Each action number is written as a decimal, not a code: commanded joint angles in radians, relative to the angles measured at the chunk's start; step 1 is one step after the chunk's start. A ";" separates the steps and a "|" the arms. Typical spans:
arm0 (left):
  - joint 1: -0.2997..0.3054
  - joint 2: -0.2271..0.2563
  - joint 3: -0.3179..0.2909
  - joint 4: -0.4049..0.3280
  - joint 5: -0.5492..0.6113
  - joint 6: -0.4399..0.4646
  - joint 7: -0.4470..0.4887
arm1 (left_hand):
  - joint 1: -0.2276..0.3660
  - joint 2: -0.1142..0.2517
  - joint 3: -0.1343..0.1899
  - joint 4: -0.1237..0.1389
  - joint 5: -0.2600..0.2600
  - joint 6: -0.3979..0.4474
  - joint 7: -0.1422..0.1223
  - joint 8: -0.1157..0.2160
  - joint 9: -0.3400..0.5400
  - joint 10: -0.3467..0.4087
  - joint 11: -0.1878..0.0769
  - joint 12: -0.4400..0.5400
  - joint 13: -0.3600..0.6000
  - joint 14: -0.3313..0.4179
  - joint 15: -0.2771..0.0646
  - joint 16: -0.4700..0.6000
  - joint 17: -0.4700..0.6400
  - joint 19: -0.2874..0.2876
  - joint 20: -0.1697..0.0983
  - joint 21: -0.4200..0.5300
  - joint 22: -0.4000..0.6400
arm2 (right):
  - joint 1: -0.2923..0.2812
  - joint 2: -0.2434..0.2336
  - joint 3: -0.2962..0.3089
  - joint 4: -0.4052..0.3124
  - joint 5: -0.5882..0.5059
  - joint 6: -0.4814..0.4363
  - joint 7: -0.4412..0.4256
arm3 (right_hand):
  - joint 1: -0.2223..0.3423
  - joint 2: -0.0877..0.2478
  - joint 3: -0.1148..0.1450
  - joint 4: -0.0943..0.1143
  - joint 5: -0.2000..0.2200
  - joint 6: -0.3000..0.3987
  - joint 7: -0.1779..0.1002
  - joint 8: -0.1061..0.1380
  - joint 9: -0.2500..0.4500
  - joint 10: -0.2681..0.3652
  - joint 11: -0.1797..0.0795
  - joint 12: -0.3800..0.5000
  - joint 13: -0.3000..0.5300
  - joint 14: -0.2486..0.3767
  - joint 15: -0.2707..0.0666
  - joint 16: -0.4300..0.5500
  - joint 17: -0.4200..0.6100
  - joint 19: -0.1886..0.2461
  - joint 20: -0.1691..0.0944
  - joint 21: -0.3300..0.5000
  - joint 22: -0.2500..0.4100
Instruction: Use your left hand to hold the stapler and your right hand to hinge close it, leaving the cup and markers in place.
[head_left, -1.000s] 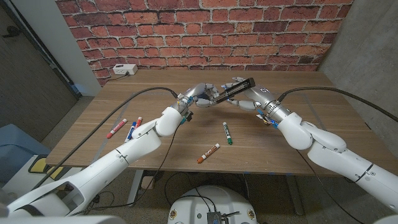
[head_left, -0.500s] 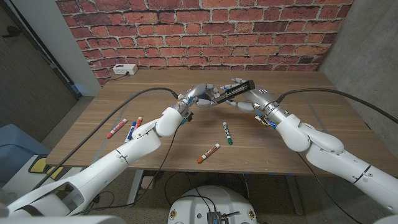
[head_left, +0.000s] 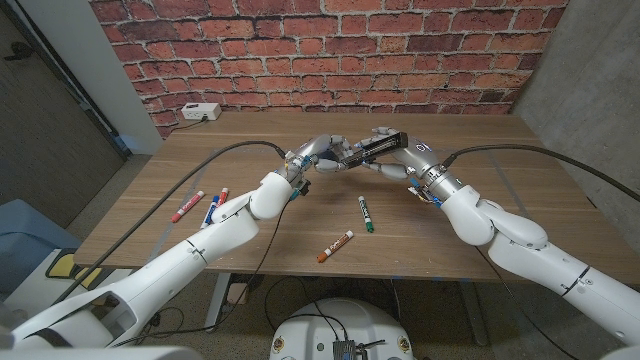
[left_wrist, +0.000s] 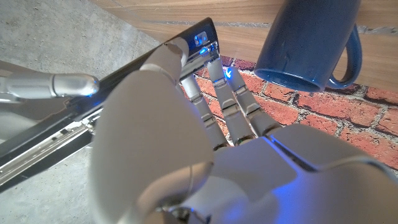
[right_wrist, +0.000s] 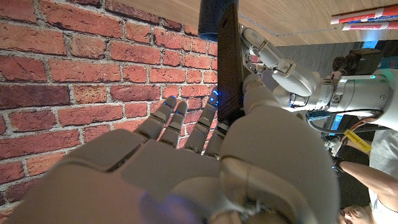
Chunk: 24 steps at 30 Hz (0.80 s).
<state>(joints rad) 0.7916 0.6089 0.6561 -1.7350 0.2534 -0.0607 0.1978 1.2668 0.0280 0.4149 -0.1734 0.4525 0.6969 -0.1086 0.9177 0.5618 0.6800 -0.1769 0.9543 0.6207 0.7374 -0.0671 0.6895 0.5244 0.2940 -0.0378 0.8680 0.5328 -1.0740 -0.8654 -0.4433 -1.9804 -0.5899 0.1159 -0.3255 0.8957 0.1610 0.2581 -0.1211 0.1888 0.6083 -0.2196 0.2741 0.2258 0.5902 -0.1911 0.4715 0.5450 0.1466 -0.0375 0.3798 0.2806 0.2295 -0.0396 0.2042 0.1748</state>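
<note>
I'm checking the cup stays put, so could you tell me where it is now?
In the left wrist view, the blue cup stands on the table just beyond the left hand, close to the brick wall.

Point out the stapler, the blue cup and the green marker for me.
stapler (head_left: 372, 146): head view, on the black top arm between the two hands.
blue cup (left_wrist: 311, 37): left wrist view, on its side wall.
green marker (head_left: 366, 213): head view, on the middle of its barrel.

Stapler (head_left: 368, 148) is held above the table between left hand (head_left: 322, 152) and right hand (head_left: 392, 153); 5 markers (head_left: 366, 213) lie nearer the front edge.
</note>
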 joint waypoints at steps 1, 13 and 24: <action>-0.007 -0.005 0.003 0.014 -0.002 -0.008 -0.001 | 0.000 0.005 0.071 0.064 0.001 0.007 0.001 0.019 0.009 0.004 0.000 0.007 0.004 0.015 -0.165 0.098 0.019 -0.003 -0.018 -0.003 0.003 | 0.011 0.021 -0.014 0.028 0.004 0.030 -0.038 | 0.020 0.024 0.009 0.010 0.007 0.065 0.000 0.015 0.004 0.065 -0.020 0.033 0.032 0.033 -0.179 0.018 0.016 0.021 -0.009 0.011 0.005; -0.002 -0.005 0.002 0.010 0.001 -0.009 0.006 | -0.005 -0.005 0.087 0.067 -0.043 0.019 -0.002 -0.018 -0.031 0.023 -0.007 -0.012 -0.006 0.065 -0.168 0.021 -0.016 0.035 -0.029 -0.008 -0.037 | 0.008 0.046 -0.016 0.053 0.015 0.066 -0.092 | 0.111 0.035 0.075 0.014 0.002 0.180 0.008 0.018 0.015 0.213 -0.018 0.104 0.026 0.125 -0.193 0.062 0.060 0.073 -0.017 0.025 0.009; 0.004 -0.011 0.001 0.008 0.001 -0.009 0.015 | -0.002 0.030 0.043 0.066 -0.045 0.031 -0.018 -0.046 -0.042 0.008 -0.002 0.018 -0.034 0.093 -0.173 -0.004 -0.013 0.054 -0.036 -0.021 -0.069 | 0.003 0.056 -0.015 0.067 0.022 0.090 -0.116 | 0.131 0.028 0.082 0.011 -0.002 0.217 0.014 0.019 0.015 0.245 -0.014 0.108 -0.001 0.141 -0.194 0.065 0.069 0.082 -0.022 0.028 0.010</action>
<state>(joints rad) 0.7895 0.6030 0.6575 -1.7253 0.2543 -0.0704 0.2065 1.2552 0.0155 0.4192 -0.1775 0.4128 0.7133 -0.1109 0.8977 0.5255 0.7016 -0.1812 0.9427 0.6085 0.7518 -0.0528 0.6895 0.5070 0.3235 -0.0410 0.8564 0.4916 -1.0660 -0.8213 -0.4580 -1.9290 -0.5744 0.1790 -0.4113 0.9571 0.1334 0.3041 -0.1391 0.1884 0.7956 -0.1895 0.2897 0.2398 0.6854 -0.1033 0.5185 0.5445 0.2824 -0.0411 0.4374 0.3461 0.3022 -0.0445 0.2274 0.1800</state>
